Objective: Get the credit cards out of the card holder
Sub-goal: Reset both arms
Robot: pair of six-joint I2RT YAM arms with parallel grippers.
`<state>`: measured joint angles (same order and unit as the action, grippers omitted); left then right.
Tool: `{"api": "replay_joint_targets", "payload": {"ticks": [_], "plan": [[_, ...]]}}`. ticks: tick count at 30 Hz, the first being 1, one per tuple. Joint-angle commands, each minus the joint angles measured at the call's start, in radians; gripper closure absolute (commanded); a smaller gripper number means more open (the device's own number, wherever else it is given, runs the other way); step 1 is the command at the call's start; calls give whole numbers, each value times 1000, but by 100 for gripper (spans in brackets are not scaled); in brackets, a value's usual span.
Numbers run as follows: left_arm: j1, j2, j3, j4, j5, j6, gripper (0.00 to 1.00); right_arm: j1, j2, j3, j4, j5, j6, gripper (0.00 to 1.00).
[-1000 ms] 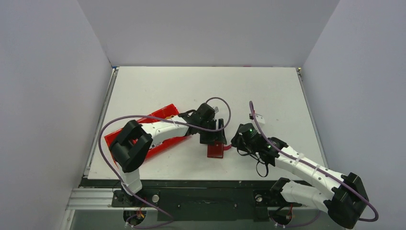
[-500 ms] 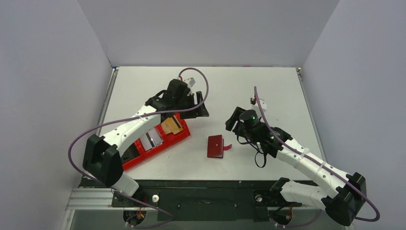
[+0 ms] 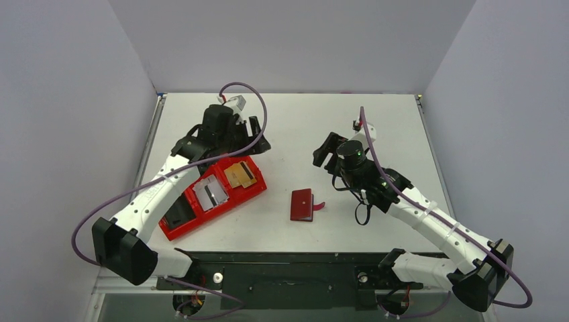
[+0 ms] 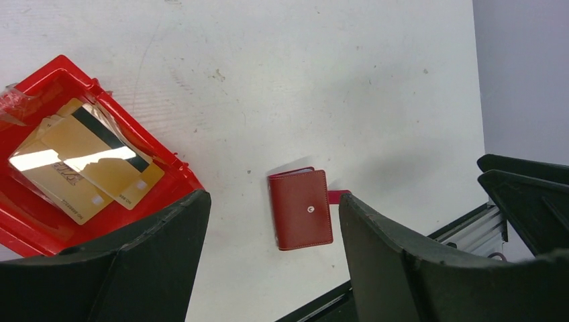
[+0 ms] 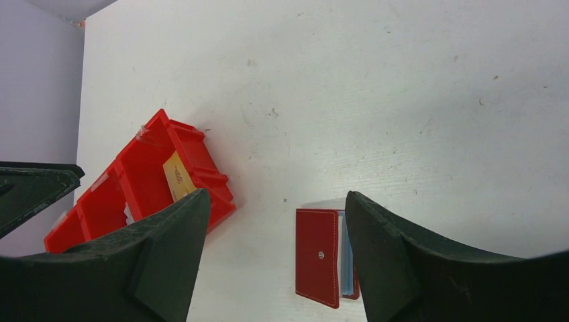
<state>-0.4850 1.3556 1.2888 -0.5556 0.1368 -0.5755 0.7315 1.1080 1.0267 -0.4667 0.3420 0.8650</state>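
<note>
The small dark-red bifold card holder [image 3: 302, 204] lies flat on the white table [image 3: 376, 121], near its front edge and roughly midway between the two arms. Its snap side faces up and its short red strap tab [image 3: 318, 205] sticks out towards the right arm. The right wrist view shows it slightly ajar, with a sliver of grey-blue pocket along one edge. Nothing touches it.

The gold-tan plastic credit cards [image 4: 87, 168], each with a dark stripe along one edge, lie overlapping in the end compartment of a bright-red three-compartment plastic tray [image 3: 171, 231]. That compartment is the one nearest the card holder. At least two cards show there; I cannot tell whether there are more. The tray sits at an angle to the left of the card holder, apart from it.

The left gripper [image 4: 273, 196] hangs in the air above the tray's far end, its black fingers spread wide with nothing between them. The right gripper [image 5: 276, 195] hovers beyond the card holder on the right, also with its jaws apart and holding nothing.
</note>
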Motion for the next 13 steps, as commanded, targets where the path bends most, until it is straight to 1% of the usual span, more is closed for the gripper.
{"api": "replay_joint_targets", "payload": {"ticks": [1,13], "plan": [[20,-34,-17,4,-19,38,32,-11,-4,26,33,44,-25,30],[31,-42,-12,2,-32,46,32,-24,-17,15,32,36,-26,28]]}}
